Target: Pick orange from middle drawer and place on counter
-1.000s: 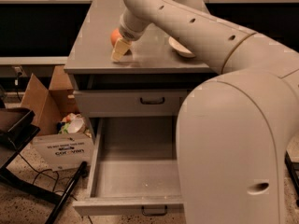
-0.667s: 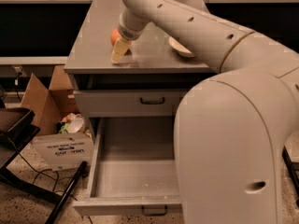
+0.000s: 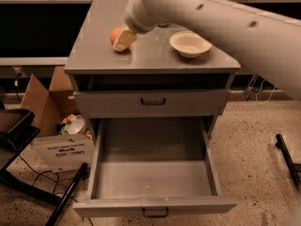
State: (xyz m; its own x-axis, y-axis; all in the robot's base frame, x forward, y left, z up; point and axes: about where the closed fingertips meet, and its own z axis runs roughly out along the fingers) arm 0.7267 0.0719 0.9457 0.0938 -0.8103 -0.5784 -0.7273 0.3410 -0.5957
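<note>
The orange point(image 3: 114, 35) rests on the counter point(image 3: 150, 55) at its left rear. My gripper point(image 3: 123, 38) is raised above the counter near the orange, its pale finger point(image 3: 125, 39) covering part of the fruit's right side. The white arm reaches in from the upper right. The middle drawer point(image 3: 153, 173) is pulled fully out below, and its inside holds nothing. The shallower drawer front point(image 3: 150, 102) above it is closed.
A white bowl point(image 3: 190, 44) stands on the counter's right half. A cardboard box point(image 3: 49, 107) with litter sits on the floor left of the cabinet. A black stand point(image 3: 19, 140) is at the lower left, a dark bar point(image 3: 287, 159) at the right.
The arm has moved, so its bulk no longer covers the drawer's right side. The gripper is rising away from the orange on the counter.
</note>
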